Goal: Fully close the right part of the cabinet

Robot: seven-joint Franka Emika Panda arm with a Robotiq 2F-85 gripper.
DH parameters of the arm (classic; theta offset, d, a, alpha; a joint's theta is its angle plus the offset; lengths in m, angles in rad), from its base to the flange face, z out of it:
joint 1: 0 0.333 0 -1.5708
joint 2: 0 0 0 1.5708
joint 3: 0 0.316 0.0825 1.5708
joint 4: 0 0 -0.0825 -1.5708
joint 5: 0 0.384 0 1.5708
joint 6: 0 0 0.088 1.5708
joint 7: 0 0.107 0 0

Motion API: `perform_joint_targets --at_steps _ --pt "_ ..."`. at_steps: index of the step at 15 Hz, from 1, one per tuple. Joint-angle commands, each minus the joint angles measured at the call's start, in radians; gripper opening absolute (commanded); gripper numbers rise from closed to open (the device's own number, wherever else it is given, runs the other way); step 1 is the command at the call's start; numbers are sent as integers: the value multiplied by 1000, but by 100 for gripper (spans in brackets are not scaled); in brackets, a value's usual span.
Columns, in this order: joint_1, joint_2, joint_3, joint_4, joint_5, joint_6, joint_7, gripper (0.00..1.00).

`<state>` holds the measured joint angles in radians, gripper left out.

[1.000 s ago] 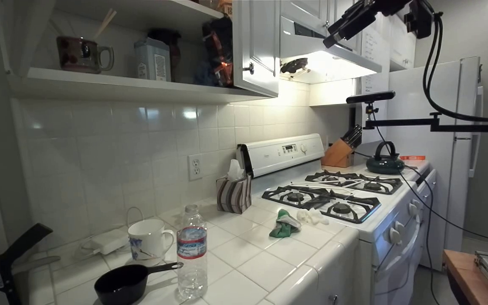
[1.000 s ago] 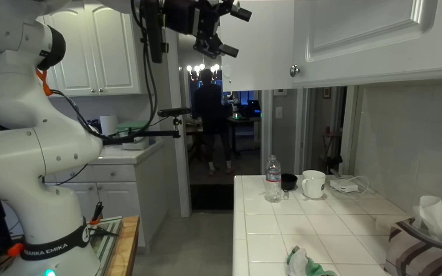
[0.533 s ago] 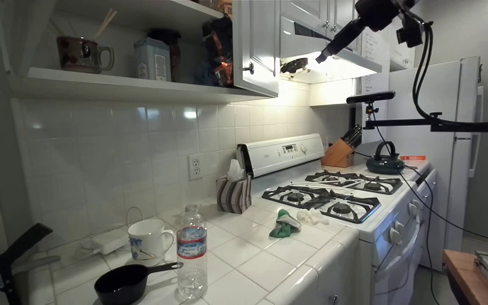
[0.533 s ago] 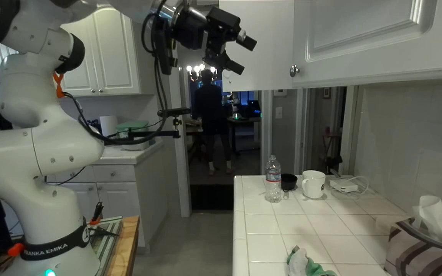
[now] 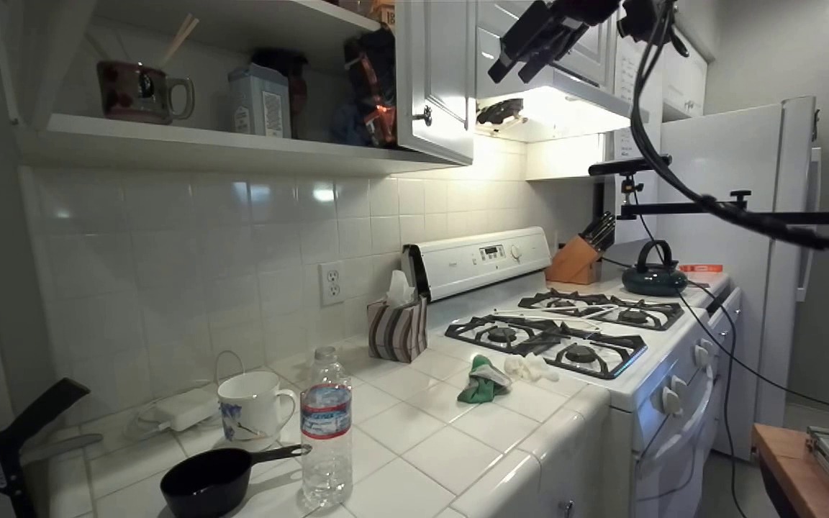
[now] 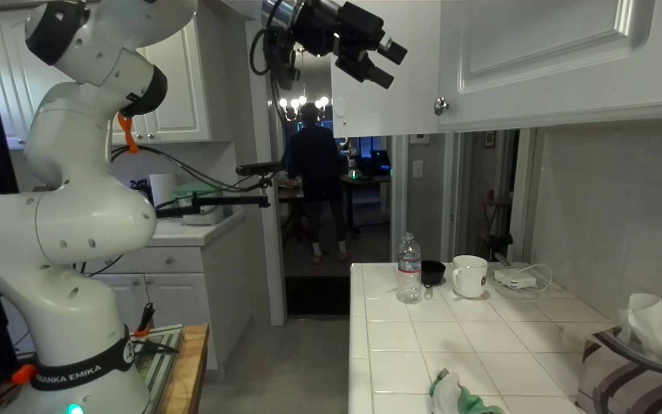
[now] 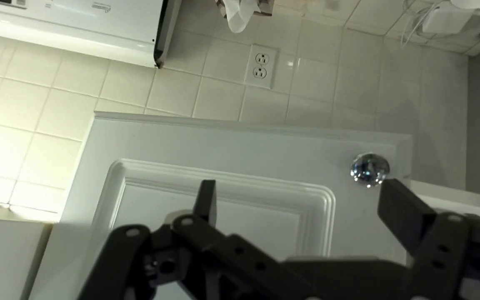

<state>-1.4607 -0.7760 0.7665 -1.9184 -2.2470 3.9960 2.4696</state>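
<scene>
The black two-finger gripper [image 7: 302,204] is spread wide; the face of the white raised-panel right door [image 7: 265,216] shows through the space between its fingertips [image 7: 206,204]. This door belongs to the white shelved cabinet [image 5: 191,140] and is located ahead of the gripper, apart from it in both exterior views. I cannot tell whether the door sits flush. A round, polished metal knob [image 7: 370,169] is fitted near the door's lower corner; in the wrist view it appears just beside one fingertip.

In an exterior view, a flat white panel [image 6: 388,109] stands behind the gripper. Below the gripper's level extends the white tiled countertop [image 6: 397,339]. It carries a clear plastic bottle with a red-and-blue label [image 6: 409,269], a round black pan [image 6: 433,272], a white ceramic mug [image 6: 470,276] and a striped tissue box [image 6: 630,374]. The black-grated white gas stove [image 5: 465,267] is also located below that level. A person in dark clothing [image 6: 311,155] stands well beyond the gripper.
</scene>
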Motion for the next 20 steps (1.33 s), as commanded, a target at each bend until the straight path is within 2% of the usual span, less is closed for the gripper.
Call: perform_joint_targets --at_steps 1,7,11,17,20 --pt "-104 59 71 158 -4 64 118 100" --pt "-241 194 227 357 11 90 136 100" --pt "-354 234 332 448 16 94 141 100" --pt "-555 197 464 579 75 143 194 100" --pt "-645 138 479 654 138 159 278 100"
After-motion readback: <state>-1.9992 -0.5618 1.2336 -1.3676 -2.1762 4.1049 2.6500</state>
